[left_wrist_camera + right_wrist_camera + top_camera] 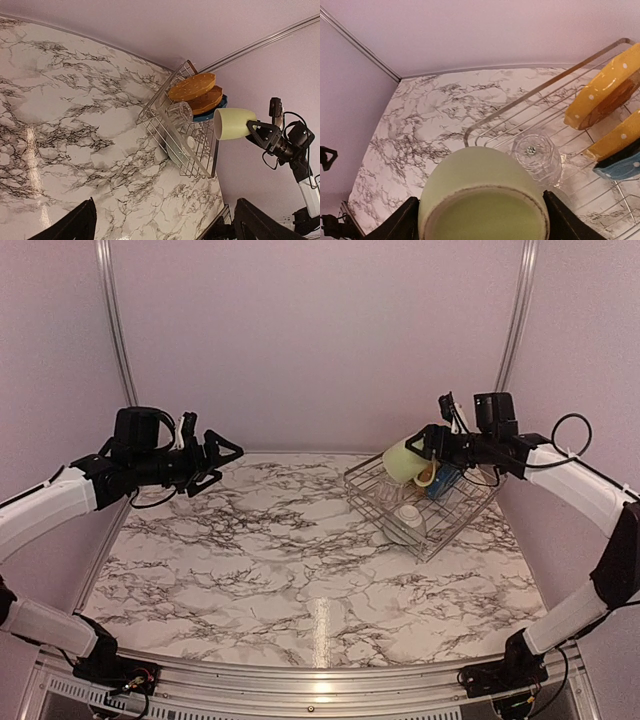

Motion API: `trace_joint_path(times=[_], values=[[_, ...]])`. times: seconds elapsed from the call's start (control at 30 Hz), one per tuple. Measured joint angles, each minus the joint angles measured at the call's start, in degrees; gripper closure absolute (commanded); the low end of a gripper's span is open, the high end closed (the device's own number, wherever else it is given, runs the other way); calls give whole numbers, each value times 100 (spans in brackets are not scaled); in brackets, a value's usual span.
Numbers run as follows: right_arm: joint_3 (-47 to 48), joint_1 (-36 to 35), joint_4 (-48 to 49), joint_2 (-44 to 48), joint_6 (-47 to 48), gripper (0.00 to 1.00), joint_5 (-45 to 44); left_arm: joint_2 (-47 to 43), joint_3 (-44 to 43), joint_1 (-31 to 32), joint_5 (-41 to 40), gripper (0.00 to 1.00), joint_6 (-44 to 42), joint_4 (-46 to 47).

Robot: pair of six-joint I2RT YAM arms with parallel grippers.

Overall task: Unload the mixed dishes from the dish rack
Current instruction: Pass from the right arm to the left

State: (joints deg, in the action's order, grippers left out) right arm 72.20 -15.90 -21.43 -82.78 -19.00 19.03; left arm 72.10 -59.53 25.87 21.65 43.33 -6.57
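The right end effector [428,445] pinched the pale green mug [403,461], held aloft just above the dish rack [462,525] — the left end effector [227,464] hung spread wide over the tabletop [250,570].

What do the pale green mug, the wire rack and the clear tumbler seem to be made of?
The mug: probably glazed ceramic; opaque, with a soft sheen and a darker rim. The rack: metal wire, silvery and shiny. The tumbler: clear glass or plastic; the rack shows through it.
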Motion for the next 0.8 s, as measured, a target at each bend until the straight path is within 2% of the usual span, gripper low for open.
trace_joint_path(times=[0.07,0.17,0.37,0.53,0.8], values=[[-85,-46,472,122,-393,62,402,118,4,79,157,3,197,302],[-168,-289,1220,203,-981,62,885,264,4,275,348,9,492,782],[-306,-881,2452,22,-1895,62,1628,621,4,791,643,12,997,1749],[-317,-1241,3248,-369,-2470,63,1958,750,160,1097,708,18,1311,2612],[-411,-1655,4199,-776,-3174,63,2260,761,389,1202,739,30,1753,3650]])
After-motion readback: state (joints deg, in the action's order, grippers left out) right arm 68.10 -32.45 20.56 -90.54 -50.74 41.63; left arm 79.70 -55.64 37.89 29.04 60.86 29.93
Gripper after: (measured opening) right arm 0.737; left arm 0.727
